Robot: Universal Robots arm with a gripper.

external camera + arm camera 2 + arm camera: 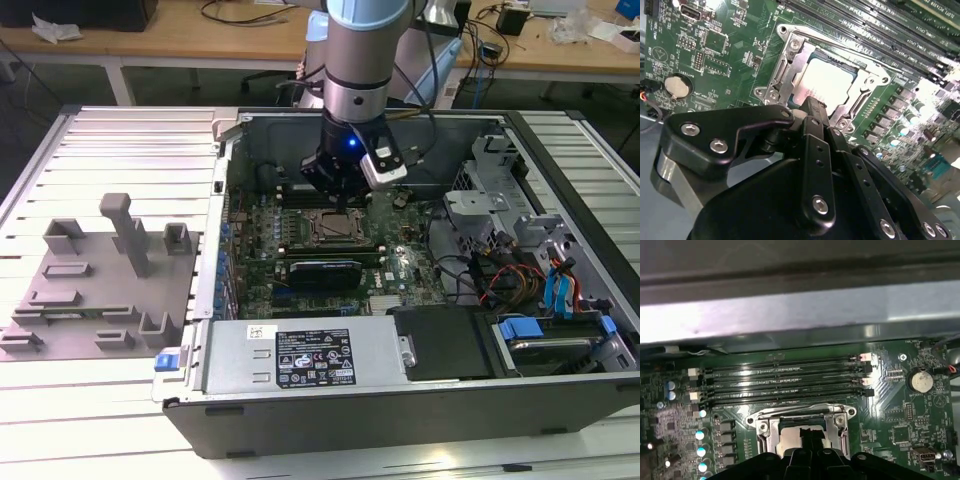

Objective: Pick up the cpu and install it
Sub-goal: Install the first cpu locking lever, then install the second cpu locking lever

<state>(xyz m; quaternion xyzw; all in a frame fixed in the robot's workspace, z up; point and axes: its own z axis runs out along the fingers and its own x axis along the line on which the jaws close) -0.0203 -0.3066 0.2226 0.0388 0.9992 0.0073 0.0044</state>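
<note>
- We see the claw (338, 200) low inside the open computer case (560, 330), directly above the socket frame (333, 226) on the green motherboard (400, 262).
- In the second wrist view, the cpu (832, 82) lies flat inside the metal socket frame (785, 70), its pale silver top facing up.
- The claw (815, 107) tip sits at the cpu's near edge; its fingers are together, but we cannot tell whether they are touching the chip.
- In the first wrist view, the cpu (790, 432) is partly hidden behind the claw (810, 437); memory slots (785, 382) run just beyond the socket.
- The grey fixture plate (90, 290) rests on the bench (130, 150), at the exterior view's left, right beside the case.
</note>
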